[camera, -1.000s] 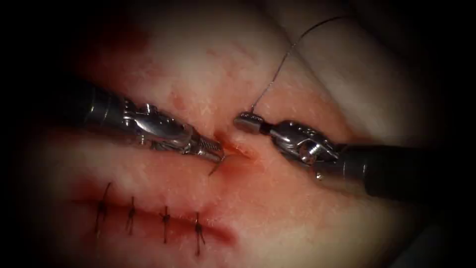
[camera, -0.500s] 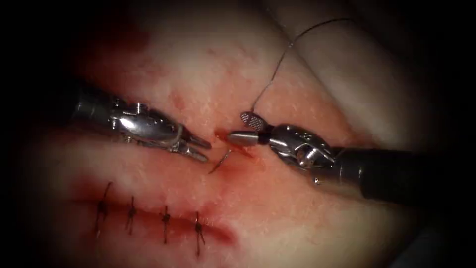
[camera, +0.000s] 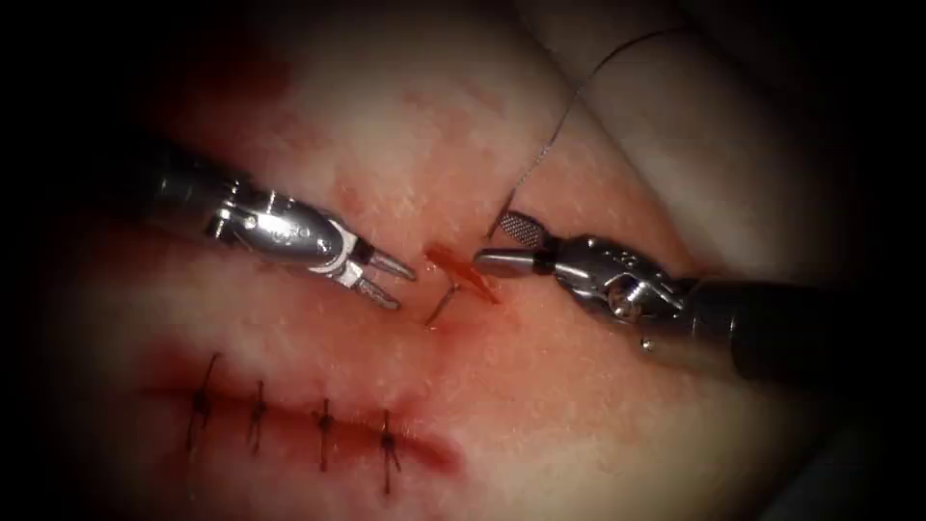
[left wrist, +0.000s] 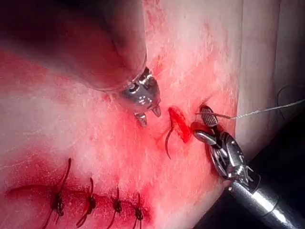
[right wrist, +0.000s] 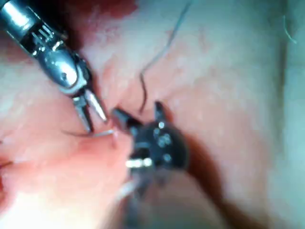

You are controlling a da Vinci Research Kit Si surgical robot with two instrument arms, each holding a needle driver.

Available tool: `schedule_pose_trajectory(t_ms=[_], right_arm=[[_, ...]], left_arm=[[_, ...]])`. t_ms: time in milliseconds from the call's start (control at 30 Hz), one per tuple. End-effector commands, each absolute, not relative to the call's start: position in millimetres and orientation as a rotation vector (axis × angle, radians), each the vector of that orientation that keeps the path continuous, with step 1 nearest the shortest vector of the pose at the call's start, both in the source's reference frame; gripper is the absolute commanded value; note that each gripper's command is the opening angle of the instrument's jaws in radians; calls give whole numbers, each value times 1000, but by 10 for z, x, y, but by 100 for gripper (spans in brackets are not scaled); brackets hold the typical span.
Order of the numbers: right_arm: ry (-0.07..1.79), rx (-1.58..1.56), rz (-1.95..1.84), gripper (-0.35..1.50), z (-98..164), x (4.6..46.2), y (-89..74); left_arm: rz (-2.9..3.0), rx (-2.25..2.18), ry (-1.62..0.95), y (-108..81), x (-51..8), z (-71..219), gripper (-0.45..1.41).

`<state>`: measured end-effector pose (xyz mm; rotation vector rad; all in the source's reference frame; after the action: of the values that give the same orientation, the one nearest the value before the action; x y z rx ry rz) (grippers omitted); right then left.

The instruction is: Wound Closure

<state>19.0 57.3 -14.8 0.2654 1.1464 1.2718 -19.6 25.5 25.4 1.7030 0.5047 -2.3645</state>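
Observation:
The curved needle (camera: 441,308) sits in the tissue (camera: 579,405) at the small open cut (camera: 461,273). A short end of it sticks out on the cut's left side, and no tool holds it. My left tool (camera: 404,290) hovers just left of that end, jaws open and empty. The right tool (camera: 490,239) is at the cut's right edge with its jaws wide apart around nothing. The thread (camera: 559,116) rises from beside the right tool's upper jaw to the far right. The left wrist view shows the needle (left wrist: 167,143) between the left tool (left wrist: 148,116) and the right tool (left wrist: 202,125).
A longer closed cut with several dark stitches (camera: 289,425) lies nearer the front, left of centre. Red fluid (camera: 453,333) stains the tissue around the open cut. The tissue falls away into dark at the right, behind the right shaft (camera: 801,338).
The left tool, which was at the needle's end by the cut, has drawn back to the left and opened. The right tool's jaws went from shut to wide open beside the cut.

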Motion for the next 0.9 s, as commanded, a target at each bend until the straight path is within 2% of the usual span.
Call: schedule_pose_trajectory(t_ms=[33,900], right_arm=[[1145,263,1274,128,-141,194,570],[1144,210,1285,126,-132,197,566]], left_arm=[[-2364,1700,506,248,-203,258,44],[-2306,1781,431,245,-238,245,45]])
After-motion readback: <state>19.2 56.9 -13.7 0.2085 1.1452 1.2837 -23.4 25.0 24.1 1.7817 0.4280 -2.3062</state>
